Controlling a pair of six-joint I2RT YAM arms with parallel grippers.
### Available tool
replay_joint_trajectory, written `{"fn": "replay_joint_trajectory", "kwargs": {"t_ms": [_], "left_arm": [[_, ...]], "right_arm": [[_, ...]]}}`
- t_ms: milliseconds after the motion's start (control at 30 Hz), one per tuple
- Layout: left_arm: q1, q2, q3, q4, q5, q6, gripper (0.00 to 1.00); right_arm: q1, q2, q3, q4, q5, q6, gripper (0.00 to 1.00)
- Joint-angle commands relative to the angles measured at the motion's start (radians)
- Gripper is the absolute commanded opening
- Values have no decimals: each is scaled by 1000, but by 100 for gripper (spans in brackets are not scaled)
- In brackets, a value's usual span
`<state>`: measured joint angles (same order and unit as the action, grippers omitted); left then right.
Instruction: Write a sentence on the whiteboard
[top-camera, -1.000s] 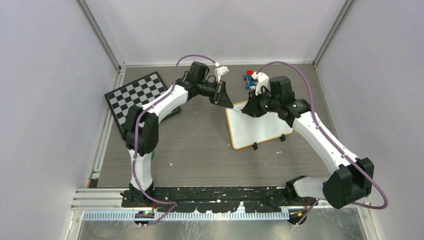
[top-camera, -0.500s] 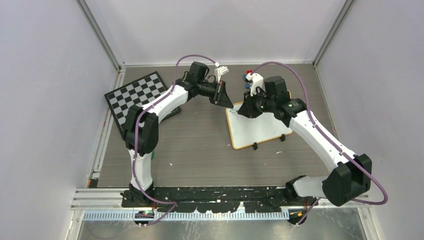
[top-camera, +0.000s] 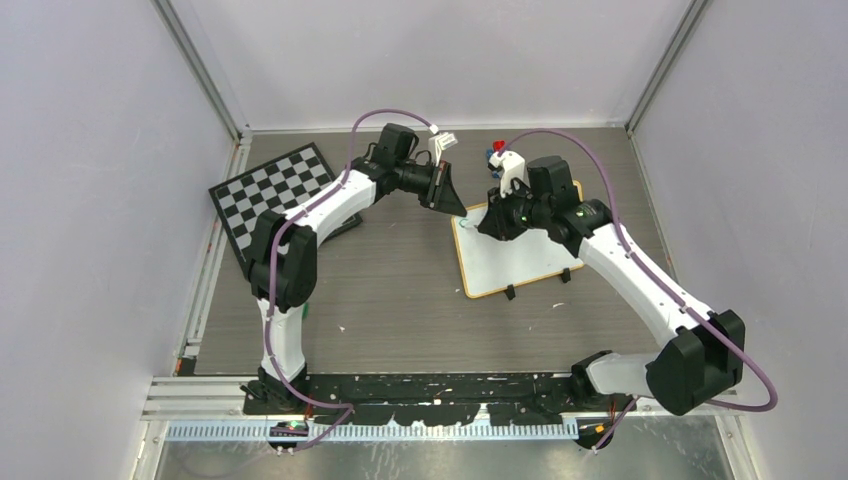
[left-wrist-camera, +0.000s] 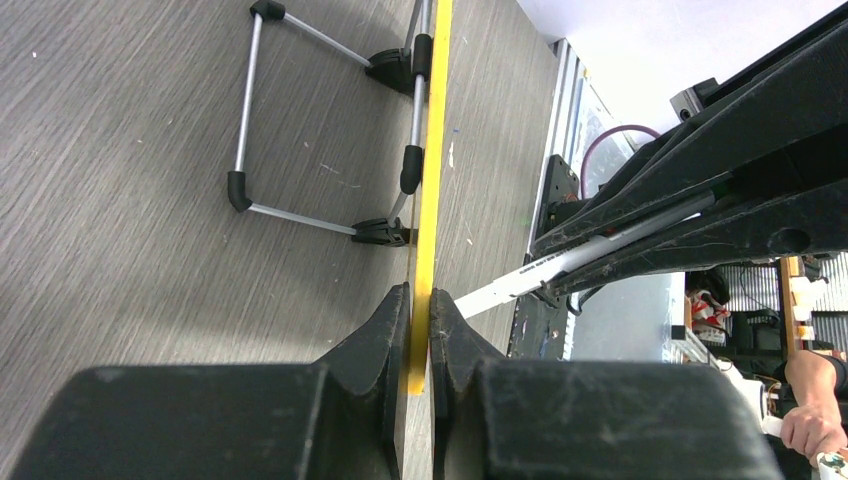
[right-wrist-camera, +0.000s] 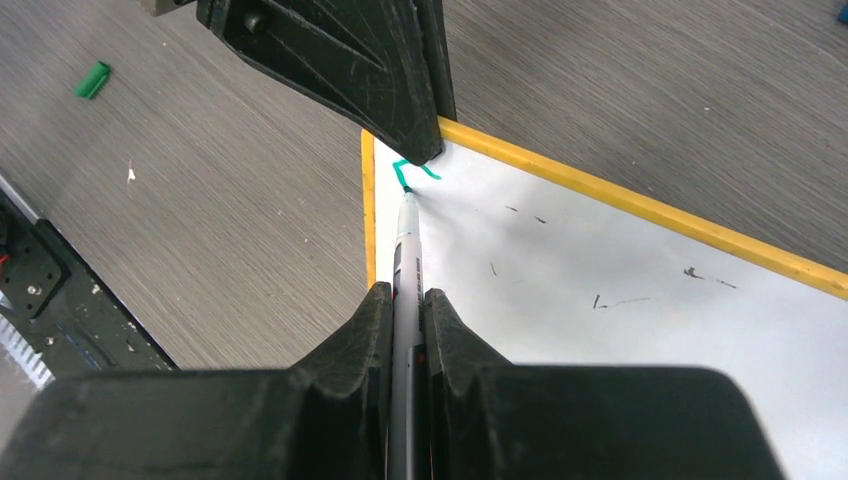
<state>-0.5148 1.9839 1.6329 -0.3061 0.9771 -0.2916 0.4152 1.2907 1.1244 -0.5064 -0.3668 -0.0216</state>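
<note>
The board (top-camera: 515, 260) sits right of centre on the table (top-camera: 400, 300). From above, the right arm covers its far edge, so I can't make out any writing there. Of the sentence (right-wrist-camera: 412, 170) I see only one short green stroke at the board's far-left corner, in the right wrist view, and it's too little to read. The left gripper (left-wrist-camera: 419, 300) is pinched narrow on the board's yellow edge at that corner, one finger on each face. The right gripper (right-wrist-camera: 407, 295) is clamped on a marker (right-wrist-camera: 406, 250), whose tip touches the stroke just beside the left fingers. Only the left wrist view shows the wire stand (left-wrist-camera: 245, 120) behind the board. A green cap (right-wrist-camera: 92, 79) lies on the table apart from the board. The checkerboard (top-camera: 275, 195) is far left.
</note>
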Motion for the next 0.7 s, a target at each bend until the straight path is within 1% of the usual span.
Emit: {"fn": "replay_joint_trajectory", "kwargs": {"t_ms": [0, 167, 400, 667], "left_arm": [[-7, -36, -2, 36, -6, -15, 0], [-6, -36, -4, 35, -9, -14, 0], [-7, -35, -2, 34, -9, -14, 0], [-7, -36, -4, 32, -11, -12, 0]], "right_arm": [[1, -44, -17, 12, 90, -35, 0], [0, -62, -35, 5, 109, -39, 0], [7, -25, -25, -41, 33, -41, 0], [32, 9, 15, -39, -19, -36, 0]]}}
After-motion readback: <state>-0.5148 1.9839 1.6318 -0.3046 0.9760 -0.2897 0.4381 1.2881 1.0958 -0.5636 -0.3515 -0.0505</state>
